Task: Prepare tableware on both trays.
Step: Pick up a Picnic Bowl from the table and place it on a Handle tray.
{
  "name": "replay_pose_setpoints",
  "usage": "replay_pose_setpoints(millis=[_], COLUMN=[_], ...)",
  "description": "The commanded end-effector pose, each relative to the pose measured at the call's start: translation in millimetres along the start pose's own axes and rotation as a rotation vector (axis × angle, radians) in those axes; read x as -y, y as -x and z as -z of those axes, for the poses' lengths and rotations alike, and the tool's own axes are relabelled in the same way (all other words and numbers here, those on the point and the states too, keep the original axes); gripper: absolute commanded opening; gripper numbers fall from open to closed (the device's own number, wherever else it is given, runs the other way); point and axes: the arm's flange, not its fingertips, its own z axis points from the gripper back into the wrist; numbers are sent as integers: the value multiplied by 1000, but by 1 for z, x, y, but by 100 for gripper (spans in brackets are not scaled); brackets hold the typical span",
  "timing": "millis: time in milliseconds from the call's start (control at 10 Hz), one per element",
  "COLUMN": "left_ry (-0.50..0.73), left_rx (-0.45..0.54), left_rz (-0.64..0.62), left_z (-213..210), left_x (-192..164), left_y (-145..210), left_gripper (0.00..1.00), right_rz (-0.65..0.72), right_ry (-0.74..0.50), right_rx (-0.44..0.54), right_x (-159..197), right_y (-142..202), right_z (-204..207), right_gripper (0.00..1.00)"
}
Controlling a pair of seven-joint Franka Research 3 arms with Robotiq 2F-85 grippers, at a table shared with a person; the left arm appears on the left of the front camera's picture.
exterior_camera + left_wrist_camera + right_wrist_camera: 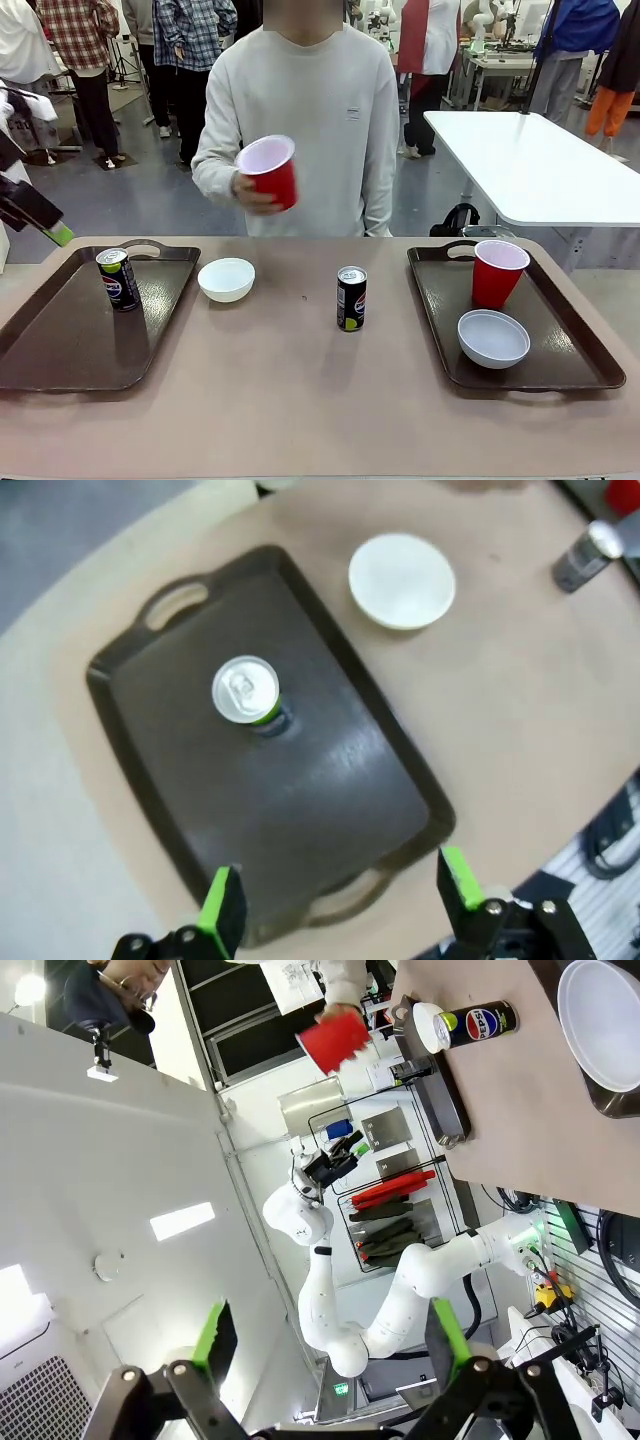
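On the left tray (70,340) stands a Pepsi can (117,279), upright. The right tray (565,345) holds a red cup (497,272) and a white bowl (493,337). Between the trays, a second white bowl (226,279) and a yellow-green marked can (351,298) rest on the table. The person holds another red cup (270,170) tilted above the far edge. My left gripper (340,895) hangs open high over the left tray (300,800), with the can's top (245,690) and the bowl (402,580) below it. My right gripper (330,1338) is open, away from the table.
The left gripper's green-tipped finger (58,235) shows at the far left edge, above the table. A white table (540,165) stands behind on the right, and people stand farther back. The brown tabletop (300,400) lies bare near the front edge.
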Motion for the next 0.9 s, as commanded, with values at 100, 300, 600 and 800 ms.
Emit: replay_pose_setpoints(millis=[100,300,600,800], left_ry=[58,162,189,195], left_rx=[-18,-92,-142,-117], left_rz=[-70,-24,-52,-72], left_z=[-20,-95,-80,-79], left_x=[-14,-6,-12,-13], left_y=[36,127,140,138], left_gripper=[100,100,100,100], right_rz=[-11,-11,-11,-11], right_ry=[-19,-19,-19,-19], right_rx=[-8,-8,-8,-8], right_x=[-1,-1,-1,-1], right_y=[1,1,1,1], right_z=[4,4,4,4], right_gripper=[100,100,100,100])
